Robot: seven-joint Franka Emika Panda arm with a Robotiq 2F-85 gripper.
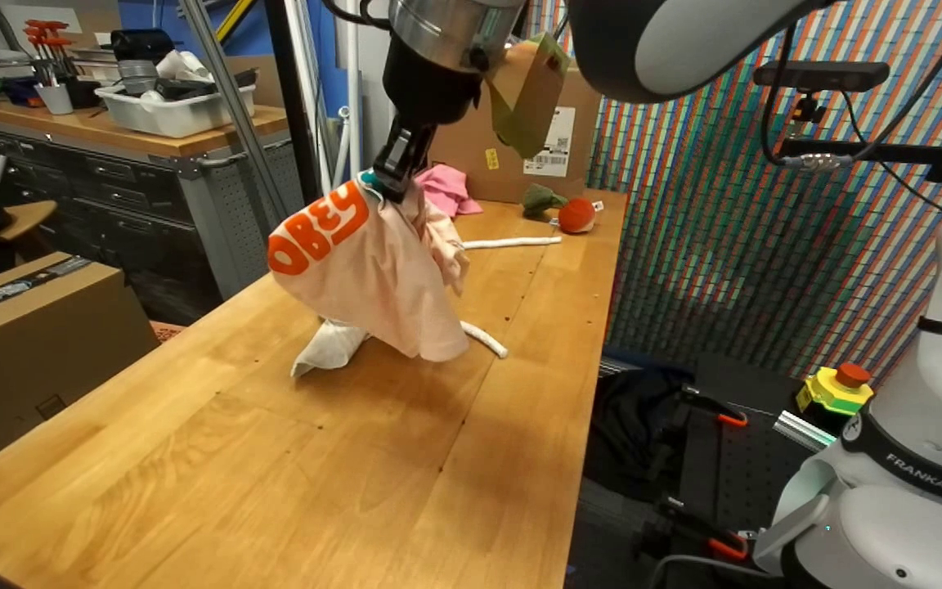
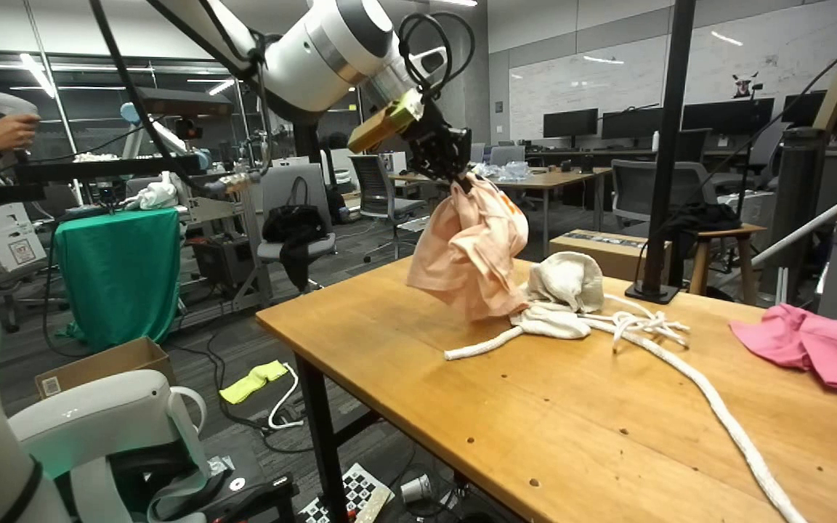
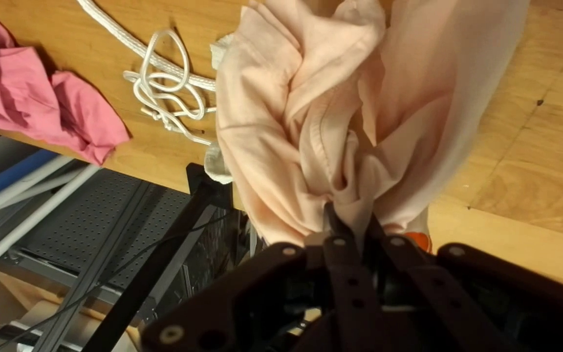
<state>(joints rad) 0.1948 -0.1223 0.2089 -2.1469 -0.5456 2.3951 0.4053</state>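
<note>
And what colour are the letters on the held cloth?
The letters are orange-red, clearest in an exterior view.

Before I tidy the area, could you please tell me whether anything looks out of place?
Yes: in an exterior view, a yellow cloth lies on the floor, perhaps dropped, since the pink cloth lies on the table. There, a thin white cord is tangled. The peach cloth in the claw hangs bunched, as held fabric would.

The peach garment is creased matt cloth, the pink bundle matt fabric, the tabletop smooth wood with a faint sheen, the white rope rough braid, and the claw matt with shiny metal pins.
</note>
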